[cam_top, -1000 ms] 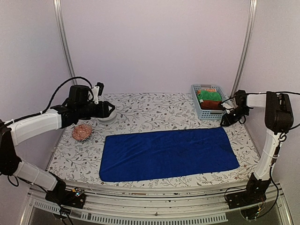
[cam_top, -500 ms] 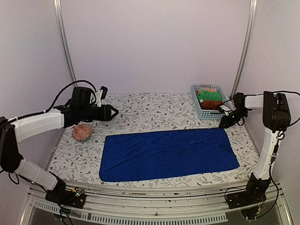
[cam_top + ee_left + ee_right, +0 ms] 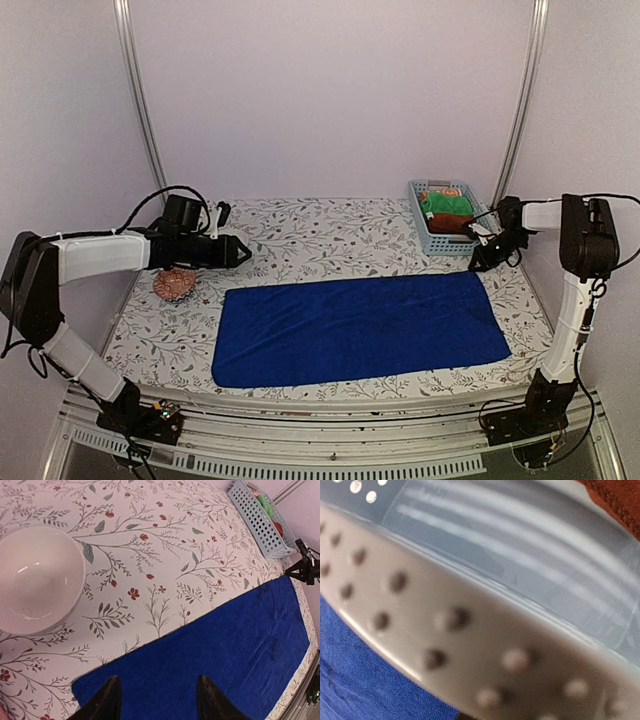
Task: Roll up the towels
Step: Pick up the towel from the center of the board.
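Our left gripper (image 3: 236, 252) has dipped toward the blue towel (image 3: 360, 325) lying flat on the worktop (image 3: 320, 235), jaws released. Our right gripper (image 3: 480, 258) stays at the basket (image 3: 440, 244) holding the red towel (image 3: 455, 224). We cannot tell its jaws' state.

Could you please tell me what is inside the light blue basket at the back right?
In the basket lie a green cloth, a dark red towel nearer the front and a bit of orange cloth behind. Whatever is beneath them is covered.
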Robot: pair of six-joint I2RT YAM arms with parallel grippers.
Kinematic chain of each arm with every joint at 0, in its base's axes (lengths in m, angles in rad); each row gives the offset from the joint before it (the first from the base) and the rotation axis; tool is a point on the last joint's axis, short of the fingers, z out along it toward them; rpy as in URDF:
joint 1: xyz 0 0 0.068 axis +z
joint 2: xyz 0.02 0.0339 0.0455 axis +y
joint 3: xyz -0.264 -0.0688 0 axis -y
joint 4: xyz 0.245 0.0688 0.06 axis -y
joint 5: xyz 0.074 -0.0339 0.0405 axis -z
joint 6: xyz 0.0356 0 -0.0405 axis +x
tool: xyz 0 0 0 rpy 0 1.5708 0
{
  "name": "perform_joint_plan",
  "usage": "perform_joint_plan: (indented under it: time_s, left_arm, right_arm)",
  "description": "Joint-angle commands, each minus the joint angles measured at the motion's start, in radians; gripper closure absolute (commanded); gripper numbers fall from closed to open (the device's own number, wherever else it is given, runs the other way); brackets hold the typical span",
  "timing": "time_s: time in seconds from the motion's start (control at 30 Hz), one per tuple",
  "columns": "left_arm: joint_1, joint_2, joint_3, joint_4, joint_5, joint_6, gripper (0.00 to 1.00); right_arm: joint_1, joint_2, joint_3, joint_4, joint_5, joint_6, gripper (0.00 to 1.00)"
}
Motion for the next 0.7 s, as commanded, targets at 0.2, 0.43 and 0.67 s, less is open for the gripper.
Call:
perform_joint_plan:
  time_s: [0.2, 0.43, 0.67]
  left_arm:
    - [0.071, 0.128, 0.052, -0.111, 0.023, 0.016, 0.51]
    - [0.112, 0.203, 0.096, -0.182, 0.015, 0.045, 0.62]
    - [0.151, 0.288, 0.143, -0.276, 0.021, 0.078, 0.70]
  right_arm:
    - [-0.018, -0.024, 0.056, 0.014, 0.054, 0.031, 0.97]
    - [-0.018, -0.023, 0.055, 0.013, 0.037, 0.036, 0.97]
    - [-0.018, -0.024, 0.055, 0.007, 0.025, 0.038, 0.97]
